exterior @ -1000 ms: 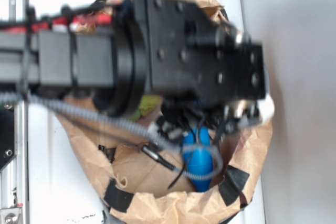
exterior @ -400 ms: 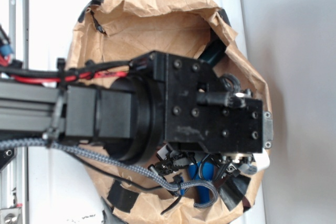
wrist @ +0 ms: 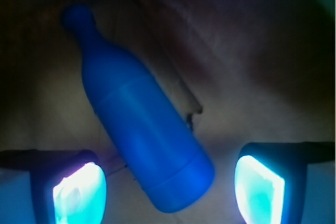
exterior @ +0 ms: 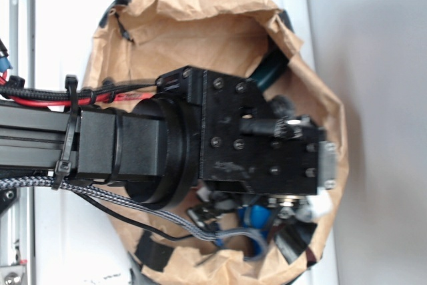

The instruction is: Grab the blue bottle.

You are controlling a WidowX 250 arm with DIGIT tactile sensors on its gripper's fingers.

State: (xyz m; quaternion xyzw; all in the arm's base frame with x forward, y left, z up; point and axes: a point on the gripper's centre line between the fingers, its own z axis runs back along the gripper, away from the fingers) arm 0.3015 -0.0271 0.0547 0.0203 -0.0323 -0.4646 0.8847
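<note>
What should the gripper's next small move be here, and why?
Probably lower a little further, then close. In the wrist view the gripper is open, its fingers either side of the blue bottle's flat end. The bottle lies diagonally on the brown paper bag, so a slight wrist turn may help first.

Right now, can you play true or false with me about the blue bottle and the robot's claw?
1. The blue bottle lies on its side. True.
2. The gripper is squeezing the bottle. False: its fingers are spread apart, one on each side of the bottle's flat end, not touching it.
3. The bottle's narrow tip points toward the fingers. False: the tip points away; the flat end sits between them.
4. The arm reaches into a brown paper bag. True.
5. The bottle is red. False: it is bright blue.
</note>
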